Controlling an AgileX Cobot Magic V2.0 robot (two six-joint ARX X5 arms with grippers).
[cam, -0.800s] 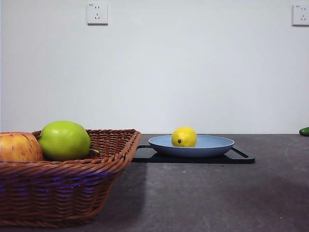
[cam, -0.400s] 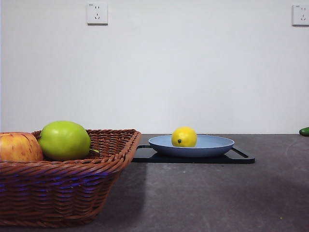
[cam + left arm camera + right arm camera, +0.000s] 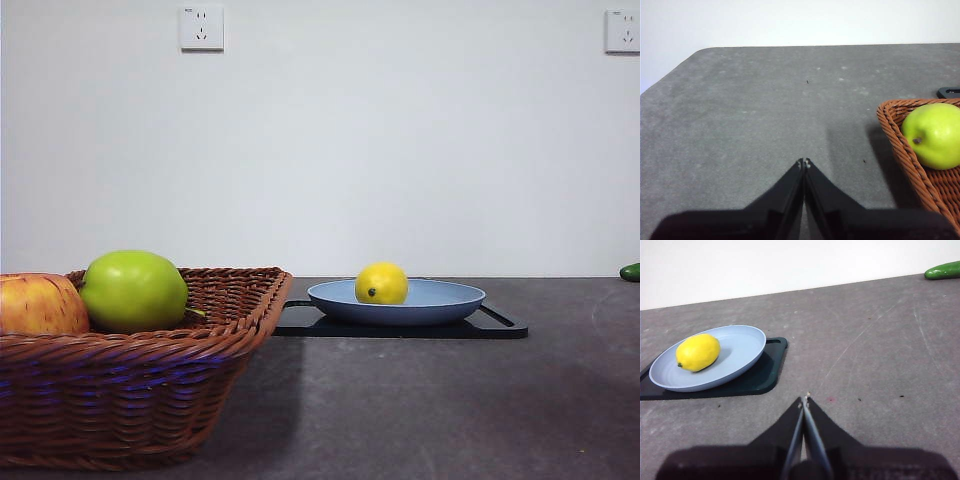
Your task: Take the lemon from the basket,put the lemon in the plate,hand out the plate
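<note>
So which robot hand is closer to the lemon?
The right. The right gripper hangs shut over bare table beside the plate holding the lemon. The left gripper, also shut, sits by the basket, with no lemon in its view.

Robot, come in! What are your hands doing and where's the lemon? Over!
Left gripper and right gripper shut, holding nothing. Lemon in the plate, out of the basket. Nothing between right gripper and plate.

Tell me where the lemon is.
The lemon lies in the plate on the black tray, beside the basket, clear of both grippers.
</note>
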